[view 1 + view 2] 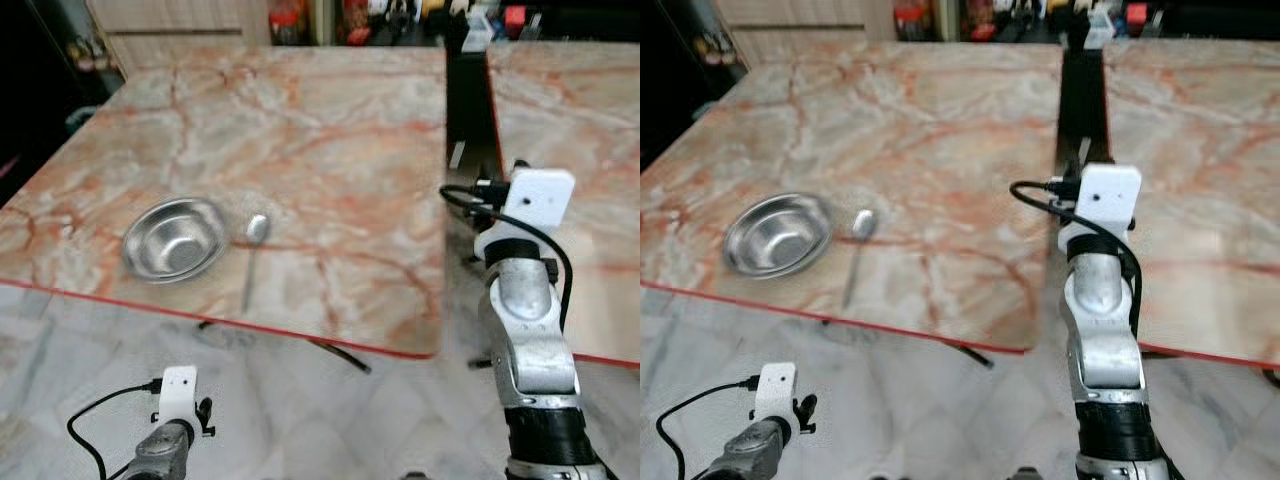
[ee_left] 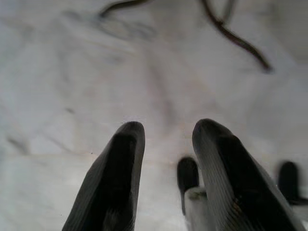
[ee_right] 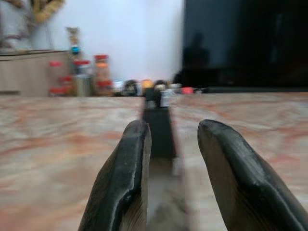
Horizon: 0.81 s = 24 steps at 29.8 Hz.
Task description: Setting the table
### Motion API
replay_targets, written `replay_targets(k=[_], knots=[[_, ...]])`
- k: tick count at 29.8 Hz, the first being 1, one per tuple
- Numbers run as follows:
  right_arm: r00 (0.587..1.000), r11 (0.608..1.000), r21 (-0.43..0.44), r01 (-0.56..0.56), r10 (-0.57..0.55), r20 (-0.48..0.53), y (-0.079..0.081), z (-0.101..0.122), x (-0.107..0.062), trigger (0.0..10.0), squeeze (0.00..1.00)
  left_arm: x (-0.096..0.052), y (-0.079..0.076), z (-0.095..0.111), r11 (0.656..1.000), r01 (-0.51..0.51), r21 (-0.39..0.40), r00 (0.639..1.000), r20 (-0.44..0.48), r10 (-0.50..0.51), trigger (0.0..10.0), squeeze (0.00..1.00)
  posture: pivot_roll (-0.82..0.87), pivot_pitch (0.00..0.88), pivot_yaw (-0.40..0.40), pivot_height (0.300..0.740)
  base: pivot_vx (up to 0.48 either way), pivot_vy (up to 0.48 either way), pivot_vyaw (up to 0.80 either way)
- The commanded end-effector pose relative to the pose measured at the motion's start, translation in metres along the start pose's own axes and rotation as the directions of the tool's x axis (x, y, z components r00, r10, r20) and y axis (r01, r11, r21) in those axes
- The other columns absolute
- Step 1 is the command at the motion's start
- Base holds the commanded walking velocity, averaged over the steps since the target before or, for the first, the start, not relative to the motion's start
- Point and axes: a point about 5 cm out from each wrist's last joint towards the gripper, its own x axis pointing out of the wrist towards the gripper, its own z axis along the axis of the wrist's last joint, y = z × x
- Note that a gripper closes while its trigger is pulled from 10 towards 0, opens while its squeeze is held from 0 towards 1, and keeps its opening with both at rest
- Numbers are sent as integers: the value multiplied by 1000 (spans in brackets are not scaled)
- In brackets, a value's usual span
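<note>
Down by the floor [image 2: 72, 72], my left pincer [image 2: 166, 159] is hanging with its fingers parted, gripping nothing. My right pincer [image 3: 173, 168] is pointing along the gap between two surfaces, fingers apart and empty. On the left surface [image 1: 330, 130], near its front edge, a bowl [image 1: 174, 238] is sitting with a spoon [image 1: 253, 252] just beside it.

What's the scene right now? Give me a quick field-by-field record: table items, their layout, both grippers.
table: marble-pattern table, red edge
bowl: steel bowl, upright, empty, near the table's front edge
spoon: metal spoon just to the bowl's right, handle toward the robot
left gripper: left gripper open, low over the floor, holding nothing
right gripper: right gripper open, raised at the gap between the two tables, holding nothing
</note>
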Motion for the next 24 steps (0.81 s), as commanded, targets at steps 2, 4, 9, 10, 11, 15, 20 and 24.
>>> replay_targets(k=[2,4,9,10,11,15,20,24], knots=[[1000,1000,25,-7,7,22,5,5,-1,10000,0,-3,10,-8,1000,-26,-1,999,-26,26,10000,0,-153,126,103,740,0,-472,0],[1000,1000,29,-6,5,23,4,6,-1,10000,0,-3,9,-9,1000,-26,-2,999,-27,25,10000,0,-154,127,103,740,0,-472,0],[1000,999,35,-7,6,21,3,6,1,10000,0,-3,9,-9,1000,-25,-3,999,-30,25,10000,0,-155,137,102,740,0,-472,-435],[1000,1000,31,-4,3,25,3,6,2,10000,0,-3,9,-9,1000,-25,-3,999,-30,25,10000,0,-156,138,102,740,0,-472,0],[1000,1000,28,-2,1,28,3,7,2,10000,0,-3,9,-9,1000,-25,-3,999,-30,25,10000,0,-156,138,102,740,0,-472,0],[1000,1000,21,-3,2,23,2,5,2,10000,0,-3,9,-9,1000,-26,-5,999,-31,26,10000,0,-157,139,98,740,0,-429,0],[1000,1000,2,3,-4,20,-2,6,4,10000,0,-2,7,-8,1000,-24,-10,999,-28,24,10000,0,-161,141,91,740,0,-379,0],[1000,1000,-1,11,-11,19,-5,6,5,10000,0,-2,7,-7,1000,-22,-13,999,-26,22,10000,0,-163,143,91,740,0,-333,0]])
